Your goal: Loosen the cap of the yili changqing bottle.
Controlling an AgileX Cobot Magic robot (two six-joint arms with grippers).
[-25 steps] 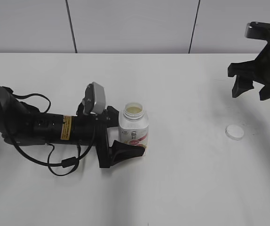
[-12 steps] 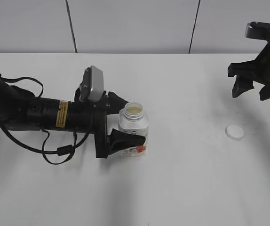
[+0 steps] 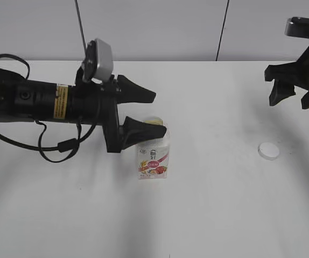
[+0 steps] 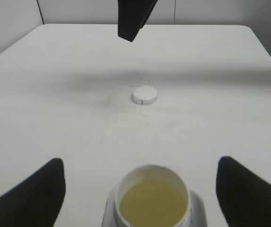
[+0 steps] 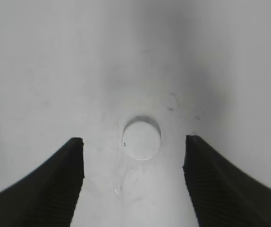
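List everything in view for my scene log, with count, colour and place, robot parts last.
bottle: one, white with a pink-red label, upright near the table's middle, open, pale yellowish contents visible.
cap: one, white, lying flat on the table, right of the bottle and apart from it.
table: one, white, under everything.
wall: pale grey panels with dark seams, behind the table.
left gripper: one, black, jaws open, raised over the bottle's mouth, holding nothing.
right gripper: one, black, jaws open, up above the cap, holding nothing.
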